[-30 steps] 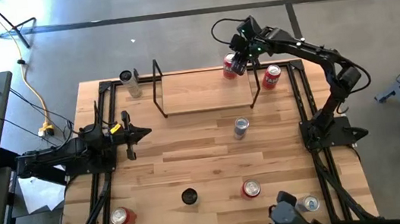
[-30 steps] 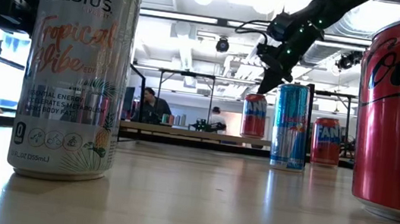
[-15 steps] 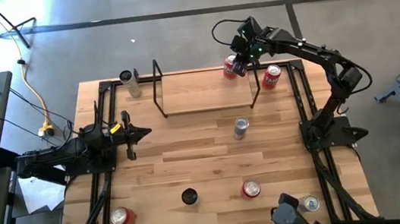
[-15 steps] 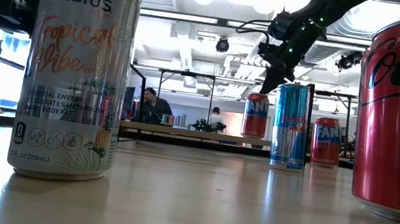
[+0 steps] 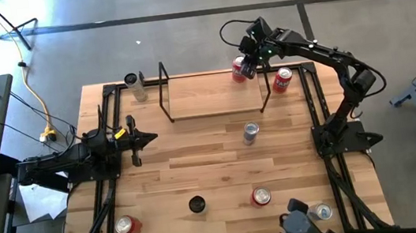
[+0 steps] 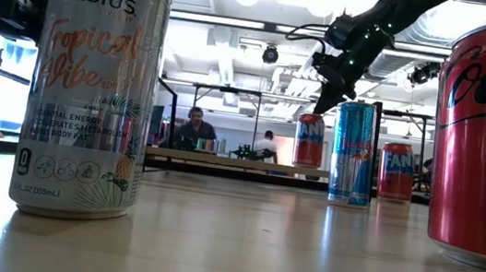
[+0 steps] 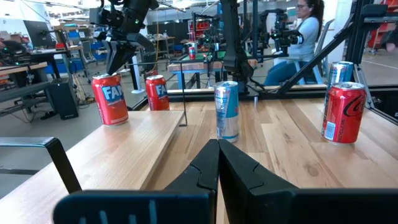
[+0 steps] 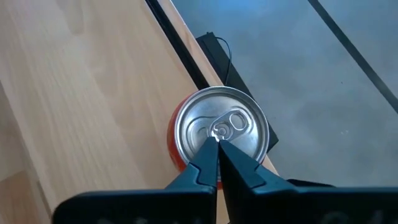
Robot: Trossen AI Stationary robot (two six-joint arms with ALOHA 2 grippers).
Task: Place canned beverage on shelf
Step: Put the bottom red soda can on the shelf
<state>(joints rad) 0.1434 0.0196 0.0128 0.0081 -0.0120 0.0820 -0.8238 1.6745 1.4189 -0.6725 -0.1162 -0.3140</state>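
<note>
A red Fanta can (image 5: 240, 70) stands upright on its base at the far right end of the shelf (image 5: 205, 94), a light board with black rod frames at both ends. The can also shows in the right wrist view (image 8: 219, 134) and the left wrist view (image 7: 109, 99). My right gripper (image 8: 217, 142) is shut and points down right over the can's top. My left gripper (image 5: 147, 140) is shut and empty, level over the table's left side. My right gripper's shut fingertips (image 8: 211, 149) stand from above over the pull tab (image 8: 231, 122) on the can's top. I cannot tell whether they touch it. The can stands upright on the shelf board.
A second red Fanta can (image 5: 281, 79) stands on the table right of the shelf. A blue and silver can (image 5: 250, 133) is at mid-table and a silver can (image 5: 135, 84) at the far left. Several more cans stand along the near edge (image 5: 262, 196).
My right gripper has not moved and is still over the can's top. The can stays upright on the shelf.
</note>
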